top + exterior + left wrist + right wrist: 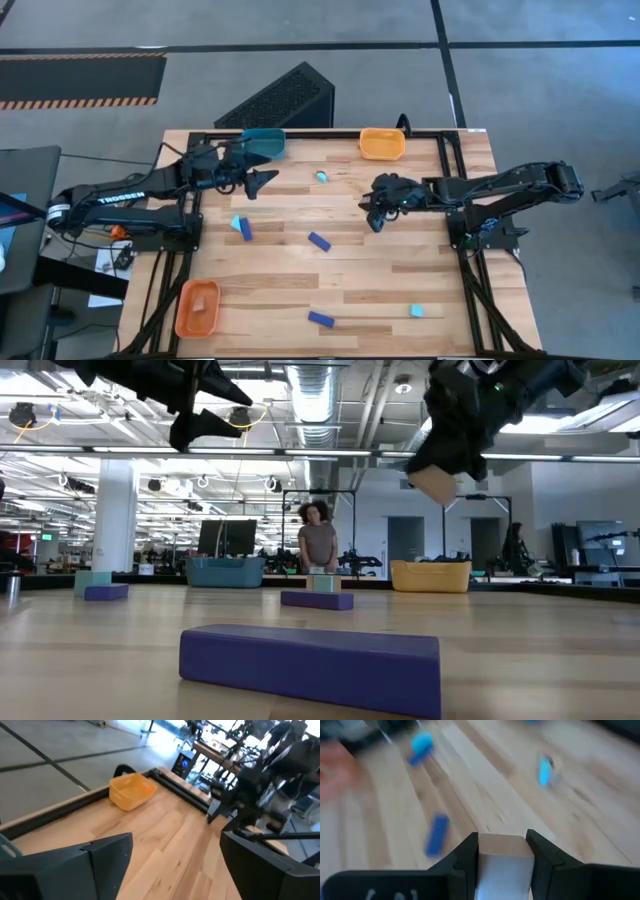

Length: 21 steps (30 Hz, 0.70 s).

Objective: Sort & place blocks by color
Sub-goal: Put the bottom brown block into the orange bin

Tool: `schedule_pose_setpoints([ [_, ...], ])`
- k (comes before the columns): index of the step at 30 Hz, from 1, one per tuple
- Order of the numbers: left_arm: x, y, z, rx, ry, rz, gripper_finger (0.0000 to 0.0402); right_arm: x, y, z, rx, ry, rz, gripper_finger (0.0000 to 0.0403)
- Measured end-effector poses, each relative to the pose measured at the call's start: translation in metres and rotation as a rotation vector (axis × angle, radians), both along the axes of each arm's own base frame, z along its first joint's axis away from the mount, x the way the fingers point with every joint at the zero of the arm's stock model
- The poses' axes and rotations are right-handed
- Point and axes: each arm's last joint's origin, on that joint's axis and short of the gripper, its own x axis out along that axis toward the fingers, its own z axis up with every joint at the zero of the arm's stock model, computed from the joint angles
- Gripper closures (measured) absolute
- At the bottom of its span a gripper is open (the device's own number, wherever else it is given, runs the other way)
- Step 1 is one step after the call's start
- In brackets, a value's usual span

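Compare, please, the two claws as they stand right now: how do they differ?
The right claw is shut on a tan block; the left claw is open and empty. The right claw hangs over mid-table, while the left claw hangs beside the teal tray. Both are raised off the table.

table (400, 270): pale wood planks, black frame | trays: teal tray (264, 143) far edge left, yellow tray (382, 143) far edge right, orange tray (197, 308) near-left corner | blue bars: centre (319, 241), near edge (321, 320), left (246, 230) touching a cyan chunk (237, 222) | cyan chunks: far centre (322, 177), near right (417, 311)
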Motion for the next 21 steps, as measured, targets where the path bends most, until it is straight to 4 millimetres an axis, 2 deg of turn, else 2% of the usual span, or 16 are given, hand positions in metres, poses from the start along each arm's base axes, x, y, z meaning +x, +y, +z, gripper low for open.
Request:
schedule_pose_setpoints([
  [4,0.011,0.002,0.002,0.05,-0.05,-0.076,0.0091,0.006,-0.001,0.009,0.002,-0.114,-0.002,0.0275],
  [10,0.026,0.006,0.005,0.146,-0.123,-0.124,0.0091,0.01,-0.003,0.022,0.06,-0.263,-0.005,0.0275],
  [21,0.029,0.007,0.011,0.341,-0.15,-0.14,0.0096,-0.01,-0.008,0.056,0.08,-0.47,-0.047,0.0275],
])
